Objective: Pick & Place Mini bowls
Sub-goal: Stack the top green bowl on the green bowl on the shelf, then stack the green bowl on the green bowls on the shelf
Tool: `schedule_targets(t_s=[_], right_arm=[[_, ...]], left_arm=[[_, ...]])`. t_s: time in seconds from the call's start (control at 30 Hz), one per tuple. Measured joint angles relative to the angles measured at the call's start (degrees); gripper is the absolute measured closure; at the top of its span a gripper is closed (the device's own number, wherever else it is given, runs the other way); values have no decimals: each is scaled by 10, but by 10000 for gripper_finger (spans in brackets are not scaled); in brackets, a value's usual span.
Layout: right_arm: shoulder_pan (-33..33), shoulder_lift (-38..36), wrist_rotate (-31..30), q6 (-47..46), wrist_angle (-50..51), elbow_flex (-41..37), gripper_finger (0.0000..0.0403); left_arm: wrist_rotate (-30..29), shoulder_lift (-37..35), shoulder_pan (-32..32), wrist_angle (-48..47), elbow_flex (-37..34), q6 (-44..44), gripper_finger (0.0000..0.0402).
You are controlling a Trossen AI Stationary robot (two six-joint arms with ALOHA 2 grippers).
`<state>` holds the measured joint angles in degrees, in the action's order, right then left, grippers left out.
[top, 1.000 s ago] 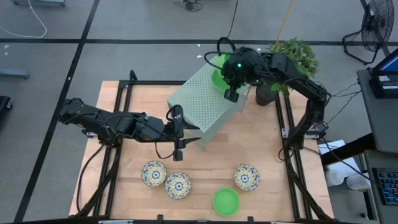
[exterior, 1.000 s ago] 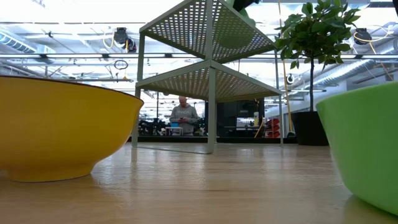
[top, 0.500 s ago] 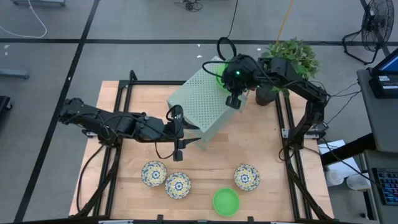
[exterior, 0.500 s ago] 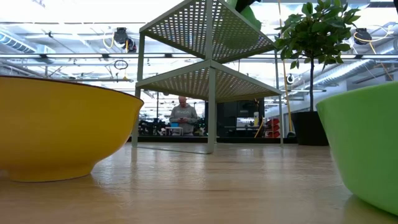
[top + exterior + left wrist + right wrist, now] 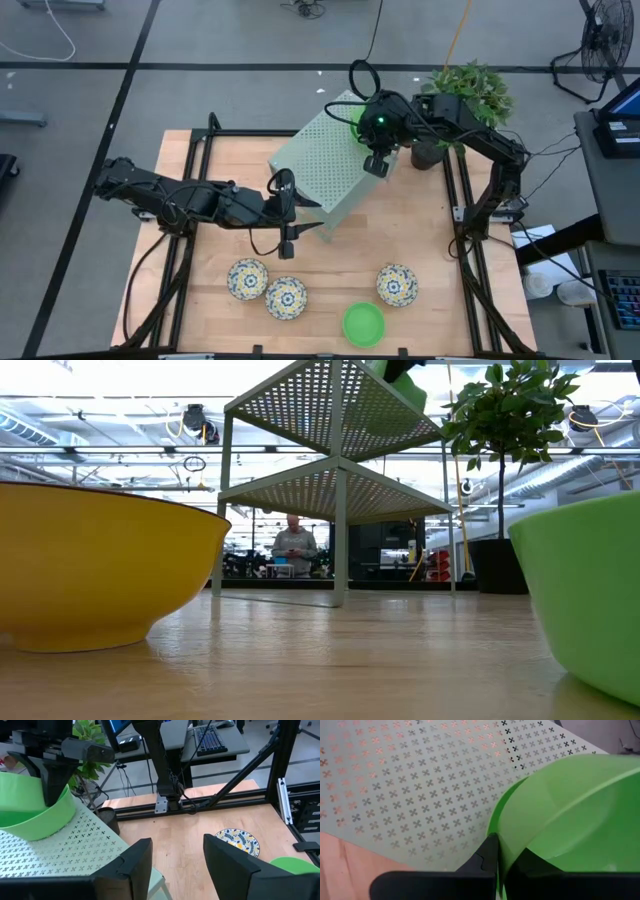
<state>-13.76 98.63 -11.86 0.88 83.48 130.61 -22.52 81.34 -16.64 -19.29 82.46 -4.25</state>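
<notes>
One green bowl (image 5: 560,810) is pinched by its rim in the closed right gripper (image 5: 375,163), tilted above the far corner of the perforated box (image 5: 325,165). It should be levelled and lowered into the other green bowl on the box top before being let go, clear of the edge. Four more bowls (image 5: 287,297) are left near the counter (image 5: 420,230) front. The left gripper (image 5: 172,860) is held partly open beside the box, empty

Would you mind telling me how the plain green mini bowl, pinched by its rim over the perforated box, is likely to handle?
The green mini bowl probably stays stiff: its thin wall holds shape in the right gripper. Its smooth surface looks slippery. Hanging tilted from one rim point, it may rock when released.
</notes>
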Motion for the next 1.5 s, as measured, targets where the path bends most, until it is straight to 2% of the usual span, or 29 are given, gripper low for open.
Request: schedule_targets(t_s=[0.2,0.53,0.7,0.97,1.17,1.23,1.4,1.5], right_arm=[[0,0,0,-15,0,0,385],[0,0,-3,-11,-24,0,273],[0,0,-3,-11,-34,0,241],[8,-5,-2,0,-42,0,244],[39,-24,0,2,-73,0,246],[60,-32,8,-8,-74,0,244],[137,-37,76,-51,-62,0,242],[197,-35,75,-69,-42,0,245]], left_arm=[[0,0,0,0,0,0,238],[0,0,0,0,0,0,246],[0,0,0,0,0,0,232],[0,0,0,0,0,0,215],[0,0,0,0,0,0,215],[0,0,0,0,0,0,218],[0,0,0,0,0,0,227],[0,0,0,0,0,0,233]])
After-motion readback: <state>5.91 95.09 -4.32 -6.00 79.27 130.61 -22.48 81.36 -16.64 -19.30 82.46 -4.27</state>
